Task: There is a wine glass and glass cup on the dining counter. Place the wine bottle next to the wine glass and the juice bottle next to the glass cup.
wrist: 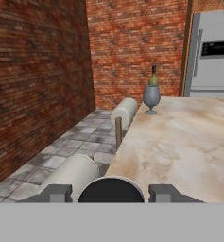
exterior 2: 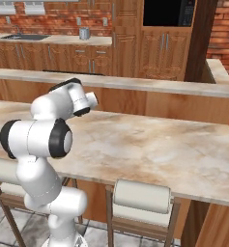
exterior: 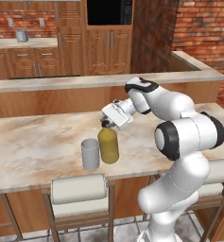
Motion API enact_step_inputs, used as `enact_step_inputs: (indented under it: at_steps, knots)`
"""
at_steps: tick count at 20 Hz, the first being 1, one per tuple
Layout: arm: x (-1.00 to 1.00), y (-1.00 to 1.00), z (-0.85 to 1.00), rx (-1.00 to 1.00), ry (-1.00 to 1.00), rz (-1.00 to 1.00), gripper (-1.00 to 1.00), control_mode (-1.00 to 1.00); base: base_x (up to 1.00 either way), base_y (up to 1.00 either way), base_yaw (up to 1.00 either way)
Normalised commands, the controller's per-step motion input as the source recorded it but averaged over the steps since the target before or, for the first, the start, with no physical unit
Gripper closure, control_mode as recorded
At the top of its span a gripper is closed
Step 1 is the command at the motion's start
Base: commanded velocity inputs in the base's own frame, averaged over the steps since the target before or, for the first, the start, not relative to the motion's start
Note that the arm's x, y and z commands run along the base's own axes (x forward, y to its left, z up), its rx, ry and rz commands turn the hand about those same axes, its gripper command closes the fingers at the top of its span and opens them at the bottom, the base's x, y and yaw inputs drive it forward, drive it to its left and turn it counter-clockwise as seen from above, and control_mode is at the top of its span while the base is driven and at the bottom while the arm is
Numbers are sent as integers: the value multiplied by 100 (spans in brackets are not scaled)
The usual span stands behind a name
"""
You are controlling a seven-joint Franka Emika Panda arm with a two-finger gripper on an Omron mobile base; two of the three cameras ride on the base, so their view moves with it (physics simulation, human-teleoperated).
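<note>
Two vessels stand together on the dining counter (exterior: 33, 142) in the left base view: the yellow juice bottle (exterior: 108, 145) just beside the pale glass cup (exterior: 90, 154). The gripper (exterior: 105, 124) sits at the bottle's top, open around its black cap. From the right base view, the white arm (exterior 2: 43, 140) bends over the same marbled top. Along the hand view, the fingers (wrist: 56, 193) flank the dark cap (wrist: 111, 189); far down the counter, the wine glass (wrist: 151, 98) stands before the wine bottle (wrist: 153, 76).
</note>
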Motion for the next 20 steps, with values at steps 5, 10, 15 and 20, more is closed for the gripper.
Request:
enact_step_inputs:
  at_steps: [5, 10, 15, 20]
  knots:
    - [-4, -2, -22, -2, 2, -1, -100, -100, 0, 0, 0]
    - [-6, -13, -15, -1, 0, -1, -100, -100, 0, 0, 0]
    - [-8, -17, -7, -1, 0, 0, -100, -100, 0, 0, 0]
    - [0, -10, -3, 0, 0, -1, -100, -100, 0, 0, 0]
